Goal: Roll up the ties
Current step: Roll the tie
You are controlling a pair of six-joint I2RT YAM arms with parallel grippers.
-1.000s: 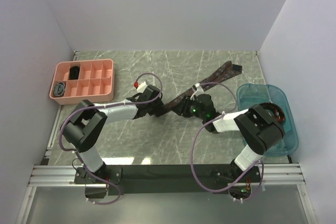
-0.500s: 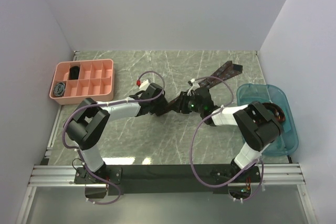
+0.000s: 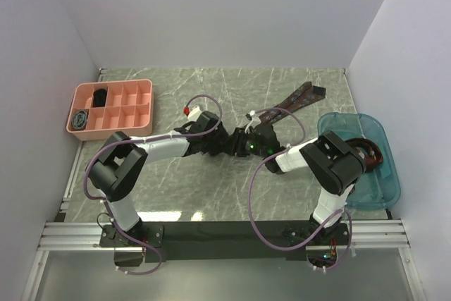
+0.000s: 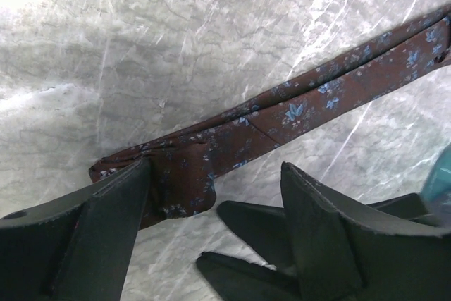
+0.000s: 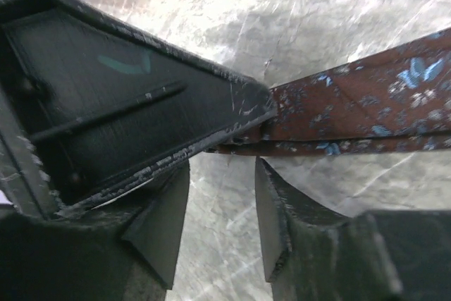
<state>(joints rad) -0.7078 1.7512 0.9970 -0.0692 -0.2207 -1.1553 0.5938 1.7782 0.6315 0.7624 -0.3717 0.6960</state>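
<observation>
Marble-patterned table [image 3: 183, 188]. One brown-maroon tie [image 3: 296, 100] with blue floral print lies flat as a long strip. It runs diagonally from mid-table toward the far right corner. Its near end is folded back on itself, two layers seen from the right wrist

Left gripper [image 3: 224, 143] and right gripper [image 3: 244, 143] meet nose to nose over that folded end

Left claw released: fingers [image 4: 106, 230] stand wide apart. The folded end rests against the inner face of one, and the other is clear of the fabric

Right claw released too: fingers [image 5: 296, 237] parted, bare marble between them, tips just short of the tie's edge

Pink divided tray [image 3: 113, 84] against the left edge, toward the far left corner. It holds a grey coiled tie [image 3: 81, 119] in a near-left compartment and a black roll [image 3: 101, 95] in a far-left one

Blue bin [image 3: 392, 187] at the right edge; dark maroon contents, too small to tell
</observation>
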